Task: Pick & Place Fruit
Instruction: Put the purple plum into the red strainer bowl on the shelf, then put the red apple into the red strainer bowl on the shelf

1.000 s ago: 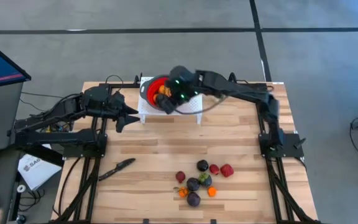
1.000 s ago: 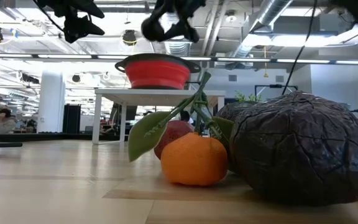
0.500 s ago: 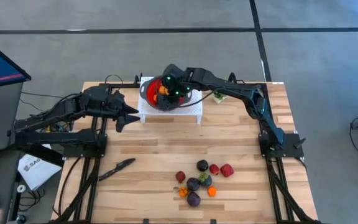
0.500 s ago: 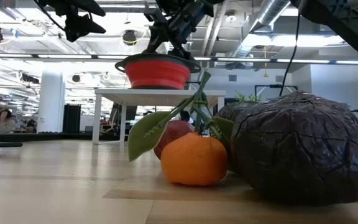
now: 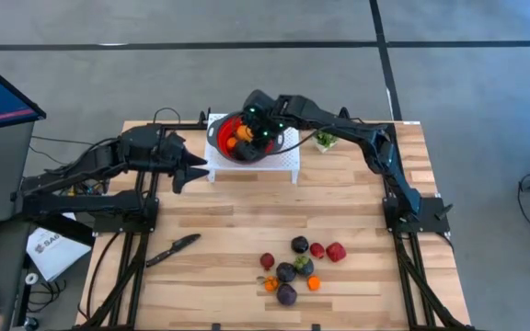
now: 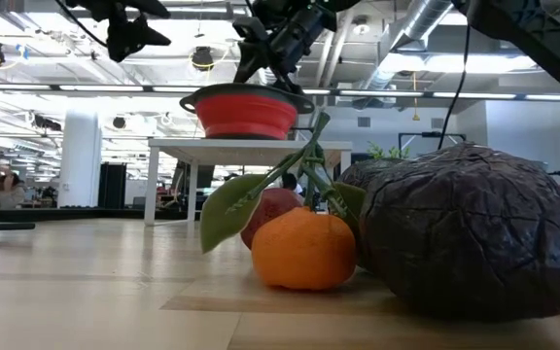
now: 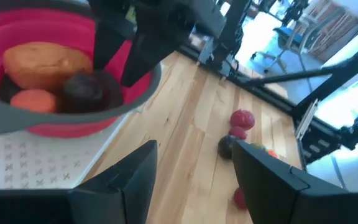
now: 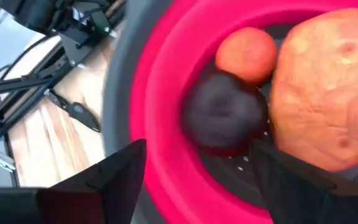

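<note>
The right tool [image 5: 249, 129] hangs released over the red bowl [image 5: 221, 138] near the surface's far edge; a purple fruit [image 8: 224, 112] lies inside. The left tool [image 5: 194, 168] waits released beside.

The bowl [image 5: 239, 138] is standing on a small raised stand [image 5: 283, 164] at the far middle of the surface [image 5: 219, 239]. Three pieces of fruit [image 8: 253, 93] are lying inside the bowl. The right hand [image 5: 258, 127] is hanging just over the bowl, and the left hand [image 5: 191, 171] is waiting to the left of the stand. More fruit [image 5: 294, 267] is lying together near the front edge, with a knife [image 5: 173, 248] to its left. A small plant [image 5: 325, 141] is standing right of the stand.
</note>
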Available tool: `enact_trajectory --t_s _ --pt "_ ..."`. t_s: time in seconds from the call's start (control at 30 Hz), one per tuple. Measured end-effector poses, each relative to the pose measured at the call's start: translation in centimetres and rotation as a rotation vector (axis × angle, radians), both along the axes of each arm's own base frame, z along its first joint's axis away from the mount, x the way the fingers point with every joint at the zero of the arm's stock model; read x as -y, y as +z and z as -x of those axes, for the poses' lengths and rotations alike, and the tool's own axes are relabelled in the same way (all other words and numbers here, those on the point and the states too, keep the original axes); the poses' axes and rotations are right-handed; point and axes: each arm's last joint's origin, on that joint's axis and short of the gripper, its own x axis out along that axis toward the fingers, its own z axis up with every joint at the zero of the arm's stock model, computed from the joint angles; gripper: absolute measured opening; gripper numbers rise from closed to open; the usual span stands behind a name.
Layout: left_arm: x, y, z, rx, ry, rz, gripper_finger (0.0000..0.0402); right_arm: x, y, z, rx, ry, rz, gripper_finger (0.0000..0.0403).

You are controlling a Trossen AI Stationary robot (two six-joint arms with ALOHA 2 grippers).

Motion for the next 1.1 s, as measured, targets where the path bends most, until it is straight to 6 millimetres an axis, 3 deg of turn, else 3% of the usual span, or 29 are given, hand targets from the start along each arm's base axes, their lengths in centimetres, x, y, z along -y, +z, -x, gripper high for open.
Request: enact_trajectory --t_s 0.13,0.27,0.4,0.53,0.6,0.83,0.97,1.1 --pt "-0.2 0.3 -0.4 0.036 0.027 0.011 0.0205 0.5 0.4 0.7 -0.03 -0.014 0.055 0.0285" --pt "-0.5 0.1 -1.0 0.027 0.051 0.007 0.0205 -0.3 3.4 2.7 -0.047 -0.037 0.214 0.0285" --pt "-0.7 -0.2 -1.5 0.01 0.059 0.01 0.0205 -3.5 7.7 5.3 -0.016 0.09 0.377 0.0285" --pt "-0.9 -0.5 -1.9 -0.011 0.06 0.016 0.0205 -7.9 9.0 7.9 -0.014 0.283 0.449 0.0285" --pt "-1.0 -0.6 -2.2 -0.014 0.061 0.017 0.0205 -10.0 8.3 9.4 -0.039 0.346 0.44 0.0285" --pt "-1.2 -0.9 -2.7 -0.032 0.062 0.019 0.0205 -17.7 2.3 15.4 -0.103 0.397 0.211 0.0285" --pt "-1.2 -1.0 -3.0 -0.033 0.058 0.019 0.0205 -21.4 -1.3 18.2 -0.125 0.256 -0.043 0.0285" --pt "-1.4 -1.4 -3.5 -0.049 0.057 0.024 0.0205 -23.8 -4.9 20.0 -0.292 0.131 -0.181 0.0285"
